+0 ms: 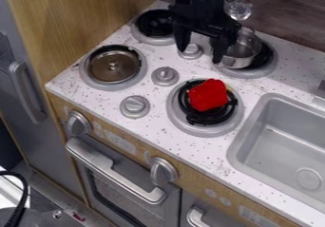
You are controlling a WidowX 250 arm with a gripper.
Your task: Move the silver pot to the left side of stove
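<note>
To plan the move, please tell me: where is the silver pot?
In the camera view, the silver pot sits on the rear right burner, just beside the gripper.

Brown wood-grain wall [289, 12] behind; tan wooden panel [82, 17] left, grey door [47, 143] beside.

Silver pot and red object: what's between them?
The camera view shows the rear burner's rim, a strip of speckled white countertop, then the front burner's rim.

No readable text anywhere (faint panel marks, too blurred).
</note>
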